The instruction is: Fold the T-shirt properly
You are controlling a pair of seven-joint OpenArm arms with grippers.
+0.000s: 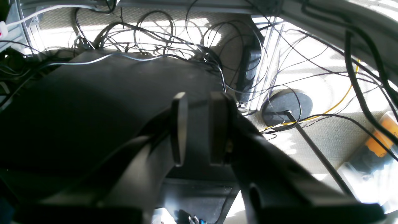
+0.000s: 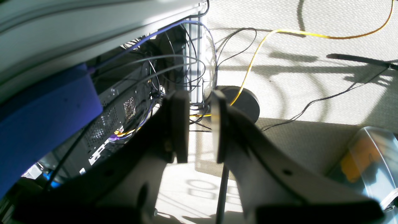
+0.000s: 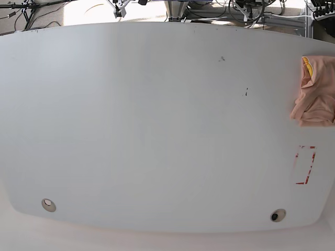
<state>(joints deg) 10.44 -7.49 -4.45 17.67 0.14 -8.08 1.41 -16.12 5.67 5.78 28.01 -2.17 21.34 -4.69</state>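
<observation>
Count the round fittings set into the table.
2: one round fitting near the table's front-left corner, the other near its front-right corner. None seem hidden.

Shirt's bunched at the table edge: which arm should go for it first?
Probably left. The T-shirt lies crumpled at the base view's right edge of the table, the left arm's side. Neither arm shows over the table; both wrist cameras see only floor and cables.

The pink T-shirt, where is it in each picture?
Base view: the T-shirt lies bunched at the table's right edge, partly cut off by the frame.
Left wrist view: not in it.
Right wrist view: not in it.
Shared landmark: the yellow cable on the floor shows in both wrist views; nothing visibly links them to the base view.
</observation>
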